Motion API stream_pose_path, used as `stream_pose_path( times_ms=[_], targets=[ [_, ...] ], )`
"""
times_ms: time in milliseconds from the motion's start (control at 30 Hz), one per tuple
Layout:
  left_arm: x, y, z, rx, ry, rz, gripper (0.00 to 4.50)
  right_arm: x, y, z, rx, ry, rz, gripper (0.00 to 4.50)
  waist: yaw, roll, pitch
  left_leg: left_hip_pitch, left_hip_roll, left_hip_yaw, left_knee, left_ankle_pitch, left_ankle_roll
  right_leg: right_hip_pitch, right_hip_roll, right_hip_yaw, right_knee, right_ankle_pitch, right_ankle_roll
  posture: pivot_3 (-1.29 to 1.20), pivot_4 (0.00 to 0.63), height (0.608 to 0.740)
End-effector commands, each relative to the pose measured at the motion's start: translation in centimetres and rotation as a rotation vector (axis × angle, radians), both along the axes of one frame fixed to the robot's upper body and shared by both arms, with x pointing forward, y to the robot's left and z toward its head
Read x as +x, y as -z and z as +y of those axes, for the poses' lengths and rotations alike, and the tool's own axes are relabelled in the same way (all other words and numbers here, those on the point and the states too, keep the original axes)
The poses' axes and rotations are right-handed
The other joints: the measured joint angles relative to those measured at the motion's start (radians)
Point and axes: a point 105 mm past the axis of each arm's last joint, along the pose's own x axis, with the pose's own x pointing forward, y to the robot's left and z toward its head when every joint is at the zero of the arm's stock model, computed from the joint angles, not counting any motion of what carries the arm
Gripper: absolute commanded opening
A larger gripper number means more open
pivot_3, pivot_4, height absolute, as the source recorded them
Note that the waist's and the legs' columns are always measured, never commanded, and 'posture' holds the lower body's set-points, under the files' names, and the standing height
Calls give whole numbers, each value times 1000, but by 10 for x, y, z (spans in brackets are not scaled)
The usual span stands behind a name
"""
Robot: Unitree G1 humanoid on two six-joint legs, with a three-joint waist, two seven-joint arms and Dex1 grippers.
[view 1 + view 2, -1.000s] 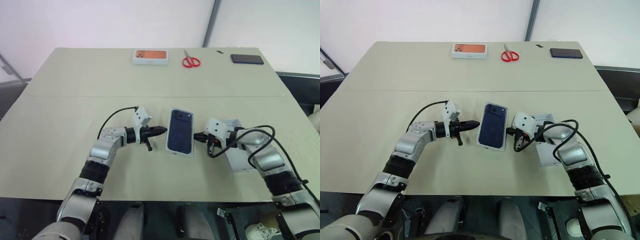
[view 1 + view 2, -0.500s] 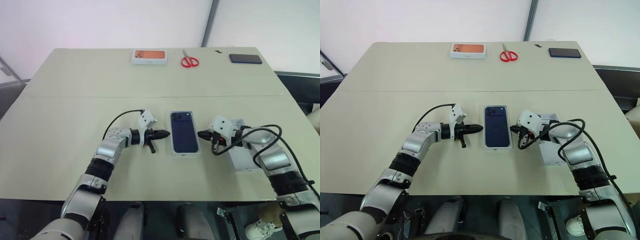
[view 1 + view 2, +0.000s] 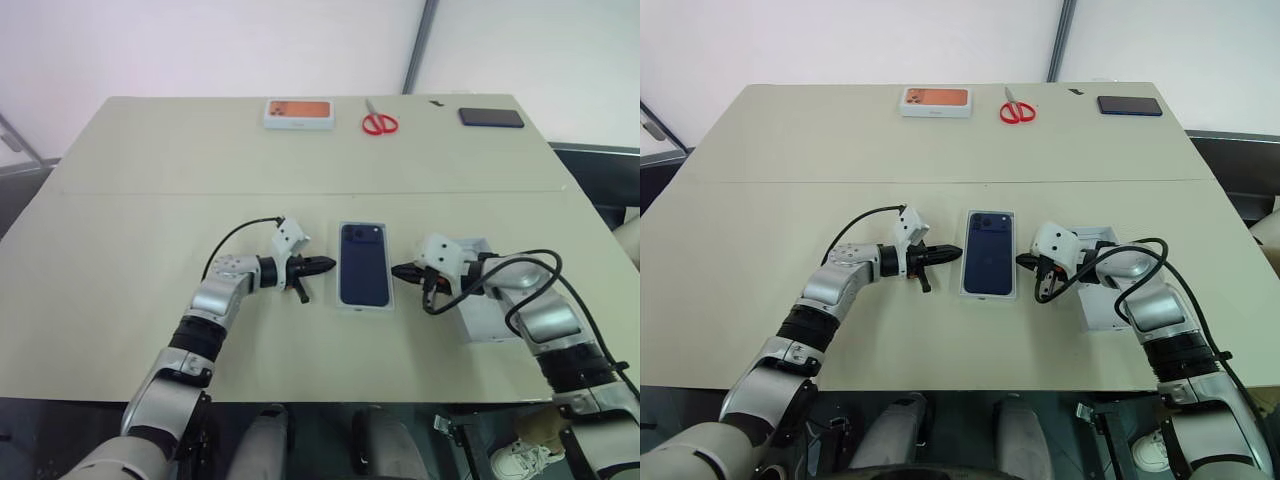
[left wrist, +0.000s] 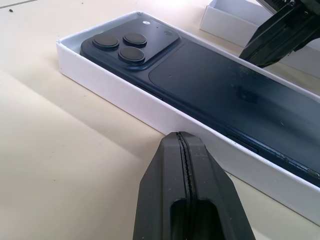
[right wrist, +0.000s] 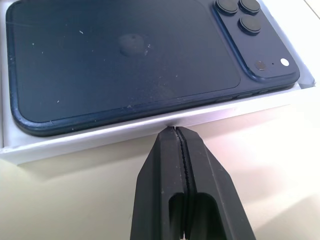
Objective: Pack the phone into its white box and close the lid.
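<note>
Left gripper point(image 3: 328, 265): fingers pressed together, empty, tip just beside the box's left wall
Phone point(image 3: 363, 264): lying back-up inside the white box point(image 4: 125, 97), mid-table
Right gripper point(image 3: 397, 271): pinched closed too, tip right up against the box's right wall
Lid point(image 3: 490, 318): under the right arm

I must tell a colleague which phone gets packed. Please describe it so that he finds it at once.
On the beige table, look near the middle, between the two arms. The phone lies there in the white box, camera lenses up. It is dark blue; the black phone lies bare at the far right corner.
</note>
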Motion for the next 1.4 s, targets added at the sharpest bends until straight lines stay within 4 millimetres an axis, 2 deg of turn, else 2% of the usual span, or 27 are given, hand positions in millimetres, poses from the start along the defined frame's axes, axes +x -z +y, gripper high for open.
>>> stream_pose_path(
  times_ms=[33,200,433,567,733,833,900,967,1000,1033,1100,1233,1267,1400],
  targets=[
    [7,-16,16,-29,-43,-28,16,8,-18,-1,-3,4,-82,12,-2,0,0,0,0,0,0,0,0,0,0,0,0,0,0,0,150,740],
    [14,-28,33,-44,-101,-48,16,21,-20,-10,-29,59,-129,12,0,0,0,0,0,0,0,0,0,0,0,0,1,0,0,0,150,740],
    [9,-40,63,-23,-134,-86,16,26,-16,-32,-72,80,-121,12,1,0,0,0,0,0,0,0,0,0,0,0,1,0,0,0,150,740],
    [1,-42,69,-13,-136,-97,16,33,-13,-44,-83,120,-135,12,0,0,0,1,0,0,0,0,0,0,0,0,1,0,0,0,150,740],
    [-7,-41,72,-15,-143,-100,16,33,-21,-33,-18,97,-142,12,0,0,0,1,0,0,0,0,0,0,0,0,1,0,0,0,150,740],
    [-8,-43,75,-24,-151,-96,16,33,-23,-33,-8,103,-143,12,0,0,0,1,0,0,0,0,0,0,0,0,1,0,0,0,150,740],
    [-8,-46,82,-31,-167,-90,16,28,-29,-32,97,119,-48,12,0,0,0,1,0,0,0,0,0,0,0,0,1,0,0,0,150,740],
    [-9,-51,89,-55,-174,-59,529,23,-36,-31,149,126,-2,0,-1,0,0,1,1,0,0,0,0,0,0,0,1,0,0,0,150,740],
    [-9,-53,92,-57,-175,-58,878,22,-40,-32,160,135,0,553,-3,0,0,1,1,-1,0,0,0,0,0,1,1,0,0,0,150,740],
    [-9,-53,95,-50,-182,-67,1345,22,-43,-32,168,145,-11,887,-3,0,0,1,1,-2,0,0,0,0,0,1,1,0,0,0,150,740],
    [-10,-53,101,-45,-196,-73,2398,21,-50,-33,216,172,-11,1907,-2,0,0,1,1,-2,0,0,0,0,0,1,1,0,0,0,150,740],
    [-17,-47,110,-29,-188,-61,4426,12,-45,-35,200,203,12,4036,0,0,0,1,1,-2,0,0,0,0,0,1,1,0,0,0,150,740],
    [-19,-46,111,-23,-185,-59,4500,9,-42,-37,192,212,27,4452,1,0,0,0,1,-2,0,0,0,0,0,1,1,0,0,0,150,740],
    [-26,-47,113,-20,-160,-92,4500,-2,-44,-46,197,256,96,4452,4,1,0,0,1,-2,0,0,0,0,-1,1,1,0,0,0,150,740]
  ],
)
